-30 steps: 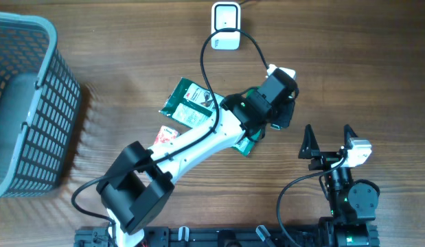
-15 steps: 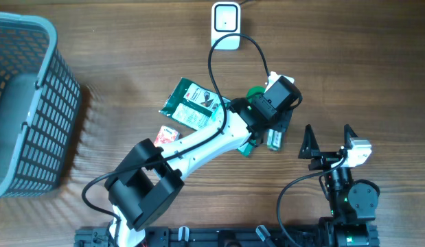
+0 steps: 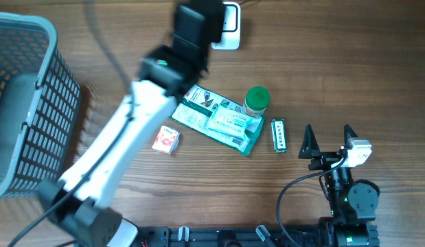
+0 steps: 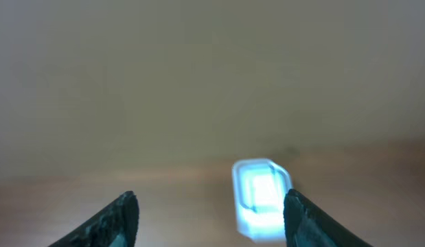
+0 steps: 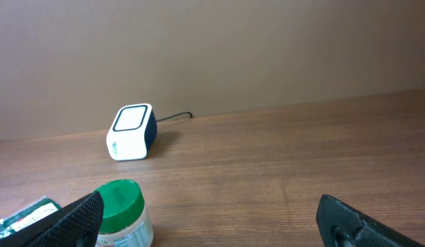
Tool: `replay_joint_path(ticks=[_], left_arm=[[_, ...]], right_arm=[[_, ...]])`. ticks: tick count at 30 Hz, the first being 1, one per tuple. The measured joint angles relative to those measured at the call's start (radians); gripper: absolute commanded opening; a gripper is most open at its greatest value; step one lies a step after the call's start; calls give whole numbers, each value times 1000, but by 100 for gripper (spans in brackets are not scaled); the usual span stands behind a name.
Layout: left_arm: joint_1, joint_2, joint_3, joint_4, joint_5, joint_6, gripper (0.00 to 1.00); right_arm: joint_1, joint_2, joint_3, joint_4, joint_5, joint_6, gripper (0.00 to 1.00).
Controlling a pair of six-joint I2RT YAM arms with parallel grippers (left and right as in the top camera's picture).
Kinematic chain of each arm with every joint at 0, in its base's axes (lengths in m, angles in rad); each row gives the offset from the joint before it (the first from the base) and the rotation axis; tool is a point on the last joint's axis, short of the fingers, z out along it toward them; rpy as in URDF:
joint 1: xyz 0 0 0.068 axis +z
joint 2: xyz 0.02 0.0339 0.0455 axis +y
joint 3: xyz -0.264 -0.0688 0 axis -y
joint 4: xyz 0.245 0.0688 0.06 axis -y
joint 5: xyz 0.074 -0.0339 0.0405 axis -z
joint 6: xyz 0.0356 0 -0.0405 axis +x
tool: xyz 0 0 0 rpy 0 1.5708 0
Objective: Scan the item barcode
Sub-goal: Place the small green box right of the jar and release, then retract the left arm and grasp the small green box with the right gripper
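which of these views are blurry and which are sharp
Left wrist view: entirely smeared, the white box-shaped scanner just a glowing blotch. Overhead view: the white left arm is streaked, while the green-lidded plastic jar is crisp. Right wrist view: sharp, scanner edges and wood grain clear.

Small green pack [image 3: 279, 134] lying flat, well apart from white scanner [image 5: 132, 132]

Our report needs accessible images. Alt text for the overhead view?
The left gripper, open, hovers by the white scanner at the far edge. A green packet, green-lidded jar, small pack and red packet lie on the table; grey basket left, right gripper open.
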Motion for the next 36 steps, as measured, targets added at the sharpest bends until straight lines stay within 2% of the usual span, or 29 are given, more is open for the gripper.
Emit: replay_joint_path(ticks=[3, 4, 5, 7, 11, 13, 14, 16, 18, 21, 24, 31, 33, 36], left_arm=[[65, -63, 132, 74, -192, 223, 76], [85, -76, 156, 175, -259, 300, 77], [105, -91, 170, 202, -299, 349, 79], [153, -146, 172, 138, -356, 420, 82], [217, -279, 164, -1, -362, 391, 90], [256, -394, 143, -64, -312, 333, 94], [275, -447, 122, -82, -277, 304, 100], [325, -573, 44, -94, -196, 269, 100], [401, -743, -88, -78, -57, 241, 100], [529, -991, -319, 26, 162, 224, 100], [626, -1196, -459, 145, 277, 156, 100], [668, -1318, -498, 163, 319, 130, 100], [650, -1352, -499, 162, 320, 129, 100], [635, -1447, -501, 159, 319, 129, 100]], right_arm=[[0, 0, 0, 0, 0, 0, 100], [0, 0, 0, 0, 0, 0, 99], [0, 0, 0, 0, 0, 0, 100], [0, 0, 0, 0, 0, 0, 100], [0, 0, 0, 0, 0, 0, 100], [0, 0, 0, 0, 0, 0, 100], [0, 0, 0, 0, 0, 11, 100], [0, 0, 0, -1, -3, 71, 100], [0, 0, 0, 2, -45, 302, 100], [0, 1, 0, 19, -188, 663, 100], [0, 2, 0, 25, -354, 838, 100], [0, 5, 0, 18, -620, 856, 99], [0, 34, 15, -73, -652, 831, 99], [0, 164, 156, -291, -668, 669, 99]])
